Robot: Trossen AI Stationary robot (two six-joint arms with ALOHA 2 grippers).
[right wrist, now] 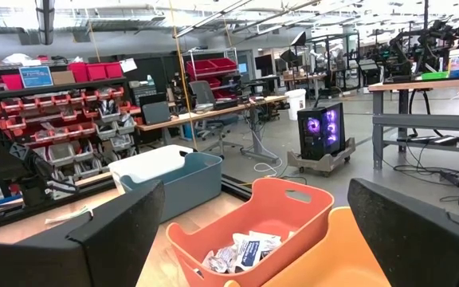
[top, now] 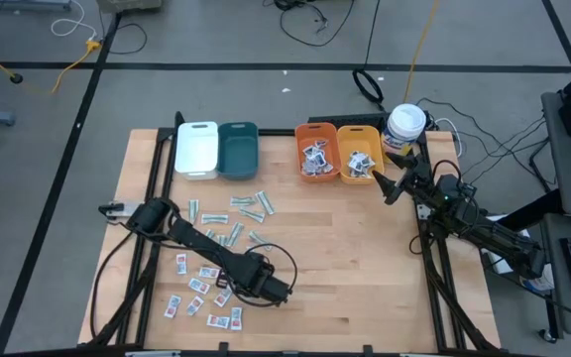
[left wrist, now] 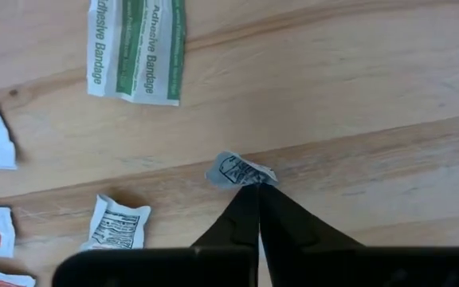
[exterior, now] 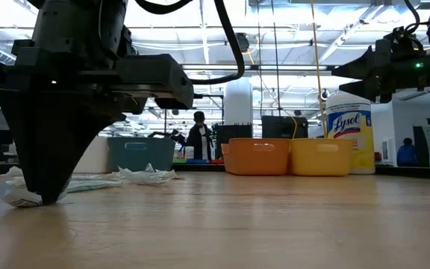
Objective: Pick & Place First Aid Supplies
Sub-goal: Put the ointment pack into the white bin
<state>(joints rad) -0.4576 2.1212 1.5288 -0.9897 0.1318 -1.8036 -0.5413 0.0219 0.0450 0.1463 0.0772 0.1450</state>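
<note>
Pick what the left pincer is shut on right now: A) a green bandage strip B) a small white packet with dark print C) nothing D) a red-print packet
B: in the left wrist view the left pincer has its tips pinched on a small white packet with dark print, lying on the table.

This is a large open robotics lab or workshop. The right wrist view looks across a wide hall with ceiling strip lights, racks of red storage bins (right wrist: 94,72), long work tables (right wrist: 213,112) with office chairs, and a desktop computer (right wrist: 323,127) glowing purple on a small cart. From above, the wooden bench (top: 345,238) stands on a grey floor marked with dark tape lines, with loose cables (top: 305,20) trailing around it. In the low view a person (exterior: 198,140) stands at a far workstation.
</note>
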